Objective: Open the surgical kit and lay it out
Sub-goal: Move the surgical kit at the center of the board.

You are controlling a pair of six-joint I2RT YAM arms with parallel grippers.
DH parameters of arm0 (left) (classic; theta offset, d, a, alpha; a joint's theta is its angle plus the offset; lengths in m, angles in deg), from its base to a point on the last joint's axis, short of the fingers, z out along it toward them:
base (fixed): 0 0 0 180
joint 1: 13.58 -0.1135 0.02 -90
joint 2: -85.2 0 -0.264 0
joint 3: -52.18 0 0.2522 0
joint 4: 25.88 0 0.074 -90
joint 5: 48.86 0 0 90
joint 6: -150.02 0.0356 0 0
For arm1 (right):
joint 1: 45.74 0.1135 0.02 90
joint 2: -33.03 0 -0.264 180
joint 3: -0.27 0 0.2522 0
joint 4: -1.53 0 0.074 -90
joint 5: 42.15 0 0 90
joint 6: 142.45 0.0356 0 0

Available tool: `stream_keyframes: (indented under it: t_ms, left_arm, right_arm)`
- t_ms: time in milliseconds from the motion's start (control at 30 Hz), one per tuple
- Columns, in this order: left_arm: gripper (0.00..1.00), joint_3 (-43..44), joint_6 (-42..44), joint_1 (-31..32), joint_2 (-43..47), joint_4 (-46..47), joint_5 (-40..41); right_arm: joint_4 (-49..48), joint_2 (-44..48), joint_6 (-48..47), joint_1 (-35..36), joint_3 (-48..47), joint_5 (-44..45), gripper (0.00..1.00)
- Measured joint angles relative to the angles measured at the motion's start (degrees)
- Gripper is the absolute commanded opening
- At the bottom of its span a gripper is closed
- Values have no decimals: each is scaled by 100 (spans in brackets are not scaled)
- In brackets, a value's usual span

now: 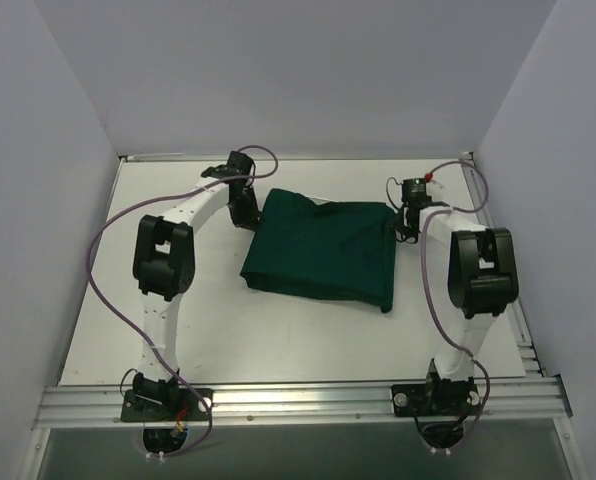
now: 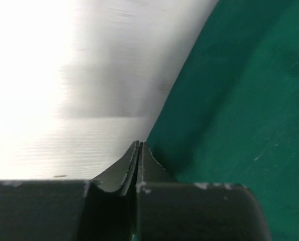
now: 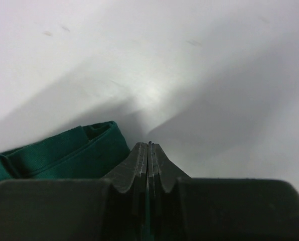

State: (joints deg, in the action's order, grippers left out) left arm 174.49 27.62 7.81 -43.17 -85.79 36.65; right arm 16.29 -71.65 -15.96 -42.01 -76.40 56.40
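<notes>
White table (image 1: 278, 340) inside a plain white-walled booth, arm bases bolted on a metal rail (image 1: 298, 398) along the near edge. Left gripper (image 1: 246, 214) sits toward the far left corner of the table, low, at the left far corner of the dark green drape (image 1: 323, 250). In the left wrist view its claw (image 2: 139, 145) is pressed together, tips right at the cloth (image 2: 240, 100) edge; can't tell if any fabric is pinched. The drape lies as a folded bundle mid-table, nearer the far edge, still wrapped, with no tray or instruments showing. Right gripper (image 1: 406, 226) is at the bundle's right far corner. Right wrist view: claw (image 3: 148, 146) together too, folded hem of the cloth (image 3: 64, 150) just left of the fingers, bare table ahead.
</notes>
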Motion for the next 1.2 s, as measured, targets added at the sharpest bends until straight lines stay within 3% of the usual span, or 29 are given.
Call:
stream_keyframes:
  t_ms: [200, 333, 500, 600, 767, 967, 1200]
  left_arm:
    - [7, -142, -22, -468, 98, -57, -146]
    - [13, 24, -39, -649, 98, -103, -378]
    - [35, -55, -94, -704, 446, -118, -258]
    - [37, -817, -164, -695, 1246, -2, -153]
    - [25, -1447, -179, -575, 2122, 20, -177]
    - [5, -1823, -140, -442, 1976, 20, -175]
    - [2, -1753, -90, -459, 1202, -210, -144]
  right_arm:
    - [-122, -1058, -313, 308, -1436, -431, 0]
    - [98, -1095, -595, 339, -1711, -658, 11]
    - [339, -682, -949, 129, -1462, -769, 25]
    - [413, 168, -1071, -146, -699, -800, 29]
    - [476, 1084, -1130, -361, 20, -907, 23]
    - [350, 1174, -1097, -24, 632, -1047, 10]
    - [439, 857, -1130, 175, 881, -1043, 1]
